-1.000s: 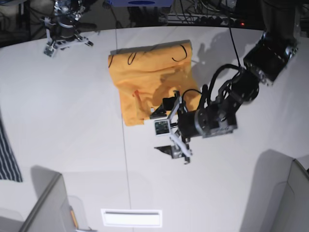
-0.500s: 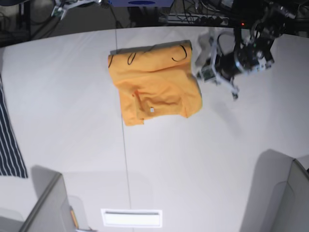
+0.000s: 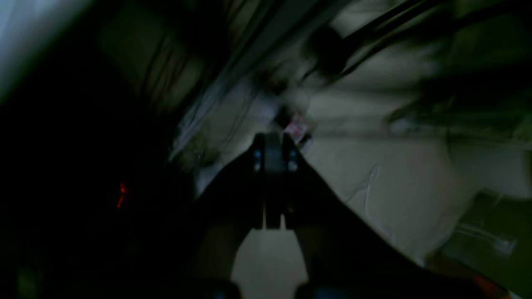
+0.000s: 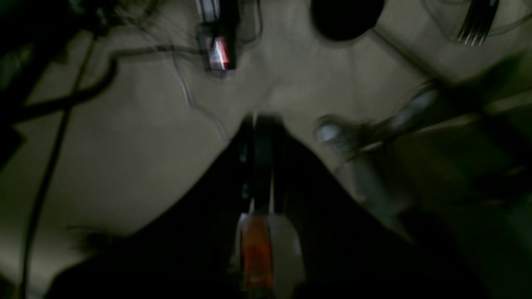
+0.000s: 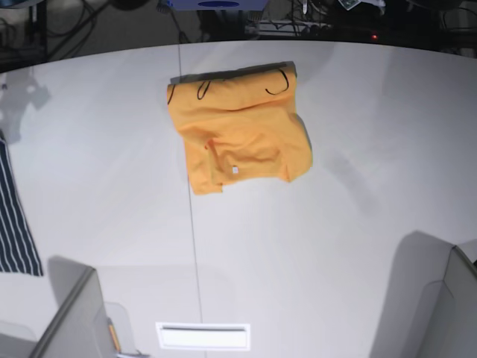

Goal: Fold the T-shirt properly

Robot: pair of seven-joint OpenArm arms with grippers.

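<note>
The orange-yellow T-shirt lies folded into a rough rectangle on the white table, in the upper middle of the base view. Black curved lines show along the far edge and a small white label near the front edge. Of my arms, only the tip of one gripper shows in the base view, at the top edge. In the blurred, dark left wrist view my left gripper has its fingers pressed together with nothing between them. In the right wrist view my right gripper is likewise shut and empty, over a dim floor with cables. The shirt is in neither wrist view.
A dark navy white-striped garment hangs over the table's left edge. Grey box corners stand at the front left and front right. Cables and equipment lie beyond the far edge.
The left arm has pulled away from the shirt's front edge, up to the right and almost out of the base view. The right arm has left the view at the top left. The shirt lies still.
</note>
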